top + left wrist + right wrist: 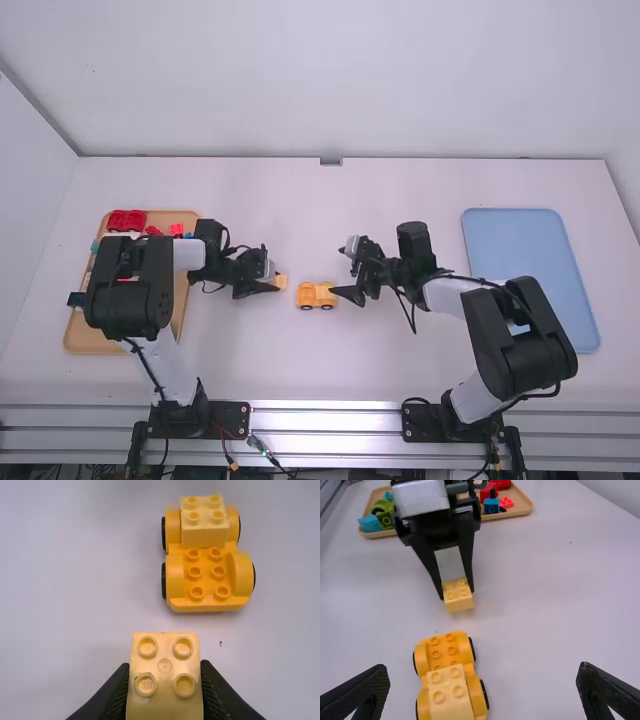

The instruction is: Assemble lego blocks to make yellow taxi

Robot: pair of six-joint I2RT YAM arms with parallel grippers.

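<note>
Yellow-orange, with a low body and black tyres, the toy car base stands upright on the white table between the two grippers. A paler yellow block sits on one end, its studs in two rows of two. The other end is bare, showing rounded studs between curved wheel arches.

The left gripper has its fingers closed on the sides of another pale yellow block, held apart from the car base. This block has four round studs on top, with a small round mark between them. The right gripper is near the car base, its fingers spread wide and grasping nothing.
</note>
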